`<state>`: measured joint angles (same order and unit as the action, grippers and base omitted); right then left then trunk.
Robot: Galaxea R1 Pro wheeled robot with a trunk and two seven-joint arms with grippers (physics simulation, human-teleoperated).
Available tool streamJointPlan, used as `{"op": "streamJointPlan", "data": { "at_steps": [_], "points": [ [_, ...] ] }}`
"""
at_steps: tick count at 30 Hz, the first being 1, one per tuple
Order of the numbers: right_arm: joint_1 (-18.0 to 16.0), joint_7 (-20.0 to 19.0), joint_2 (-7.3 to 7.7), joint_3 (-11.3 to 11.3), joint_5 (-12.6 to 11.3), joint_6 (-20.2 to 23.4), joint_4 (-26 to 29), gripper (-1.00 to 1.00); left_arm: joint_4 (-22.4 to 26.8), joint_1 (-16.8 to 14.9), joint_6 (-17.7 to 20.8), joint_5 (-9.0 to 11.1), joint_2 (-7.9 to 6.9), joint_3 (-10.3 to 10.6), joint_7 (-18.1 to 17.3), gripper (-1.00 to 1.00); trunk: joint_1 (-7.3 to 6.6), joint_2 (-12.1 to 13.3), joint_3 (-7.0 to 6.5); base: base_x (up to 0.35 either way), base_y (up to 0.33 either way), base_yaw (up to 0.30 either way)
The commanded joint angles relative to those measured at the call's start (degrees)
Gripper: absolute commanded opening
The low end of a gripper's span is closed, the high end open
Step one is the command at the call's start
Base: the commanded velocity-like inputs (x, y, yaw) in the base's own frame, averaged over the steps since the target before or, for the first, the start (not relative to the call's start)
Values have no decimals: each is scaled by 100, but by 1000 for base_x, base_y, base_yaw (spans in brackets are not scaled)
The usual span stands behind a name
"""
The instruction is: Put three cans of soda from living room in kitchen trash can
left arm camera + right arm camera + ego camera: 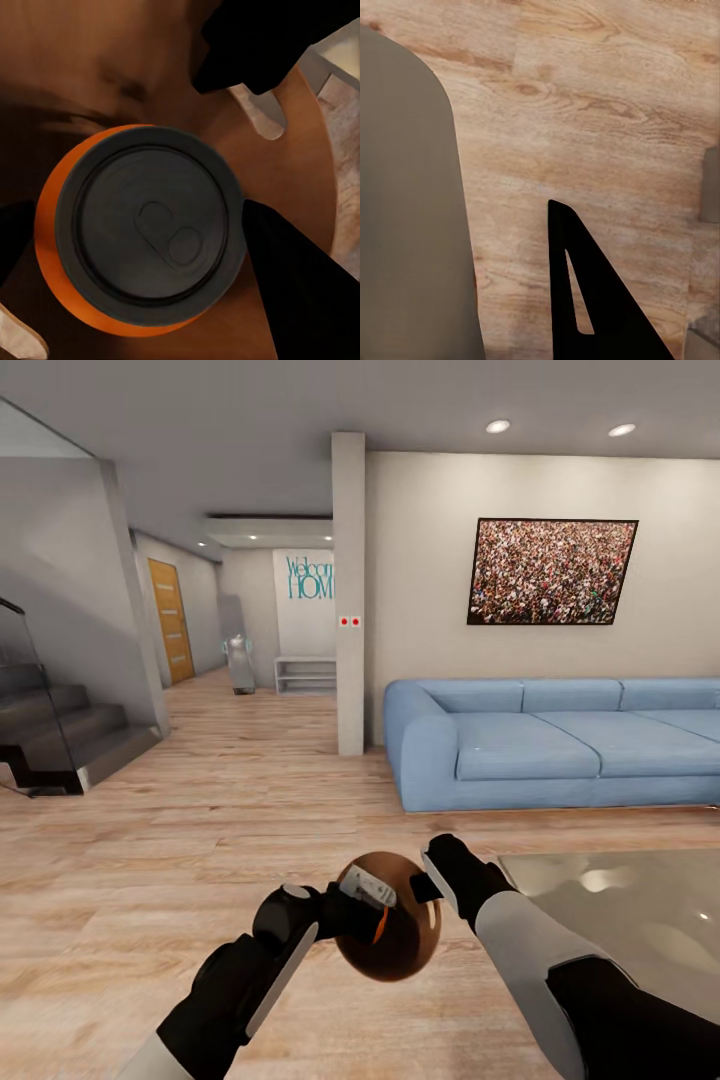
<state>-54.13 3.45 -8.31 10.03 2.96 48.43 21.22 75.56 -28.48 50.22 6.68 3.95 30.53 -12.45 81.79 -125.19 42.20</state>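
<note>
From the head view, the robot stands on the wood floor (200, 840) of the living room, the blue sofa (560, 745) ahead to the right. Low in front of it, both arms meet at the trash can (405, 950), held in the air with its coppery inside facing up. The left end effector (350, 910) reaches into the mouth with the orange soda can (368, 890); the right end effector (432, 885) sits at the rim's far side.

Left wrist view: the orange soda can (142, 232) sits between 2 dark fingers (300, 285), clamped on its sides over the brown interior (90, 75). It looks light, thin-walled and slick, so a gentle squeeze at mid-height should suit it.

Right wrist view: the bin's grey-beige outer wall (405, 225) runs close beside 1 dark finger (600, 300). Whether that end effector is closed on the rim cannot be told. The bin looks stiff and light, best taken at the rim.
</note>
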Motion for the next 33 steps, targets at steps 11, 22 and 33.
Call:
{"op": "streamJointPlan", "data": {
  "at_steps": [11,22,33],
  "points": [
    [-4,7,-17,-10,-23,-1,5,-100,-113,1,-7,2,4,38,21,-100,0,-1,-1,0,0,0],
    [-6,7,-21,-10,-23,-1,5,-100,-177,1,-132,-6,9,41,23,-100,0,-1,-1,0,0,0],
    [-5,7,-42,-10,-23,-1,5,-100,-399,1,-215,-6,27,41,23,-100,0,-1,-1,0,0,0]
  ]
}}
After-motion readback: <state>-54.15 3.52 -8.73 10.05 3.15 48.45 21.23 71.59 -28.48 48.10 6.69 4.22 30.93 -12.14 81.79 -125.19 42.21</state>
